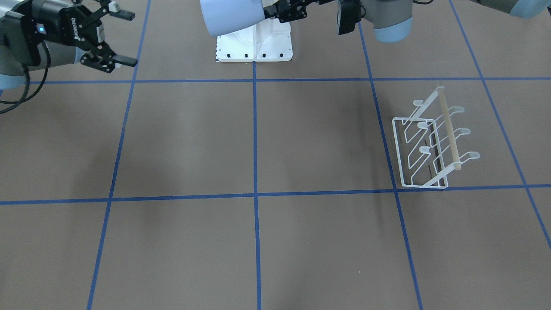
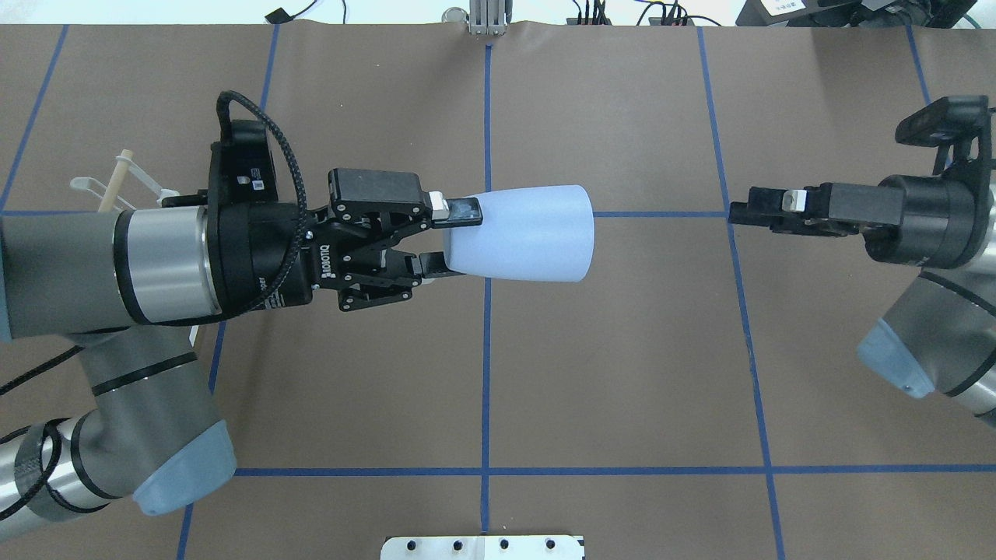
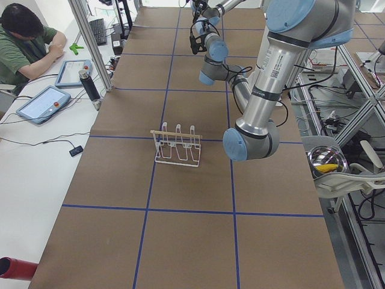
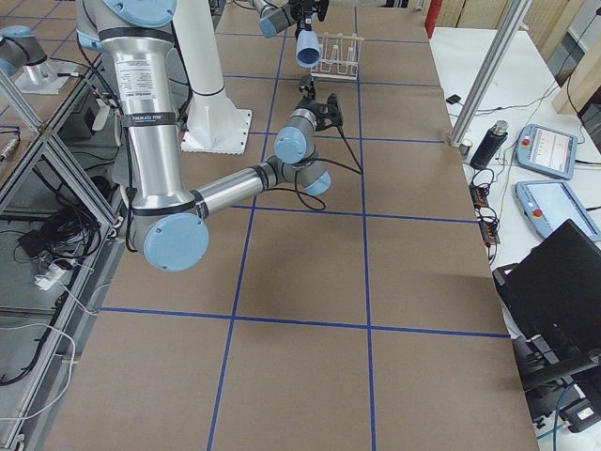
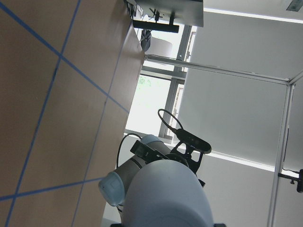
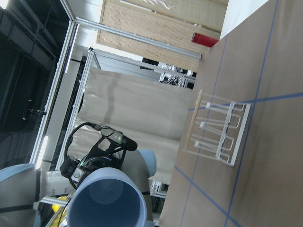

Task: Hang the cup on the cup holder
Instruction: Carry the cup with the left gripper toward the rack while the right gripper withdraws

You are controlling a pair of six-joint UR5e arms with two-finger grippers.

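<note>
My left gripper (image 2: 447, 239) is shut on the narrow end of the light blue cup (image 2: 521, 233) and holds it on its side, high above the table's middle, mouth toward my right arm. The cup also shows in the front view (image 1: 230, 15) and the right wrist view (image 6: 106, 198). My right gripper (image 1: 127, 39) is open and empty, raised, facing the cup's mouth with a gap between them. The white wire cup holder (image 1: 430, 142) stands upright on the table on my left side; in the overhead view (image 2: 117, 183) my left arm mostly hides it.
The white robot base (image 1: 254, 43) sits at the table's near edge. Blue tape lines (image 1: 255, 193) grid the brown table. An operator (image 3: 24, 36) sits with tablets (image 3: 42, 103) at a side desk beyond the far edge.
</note>
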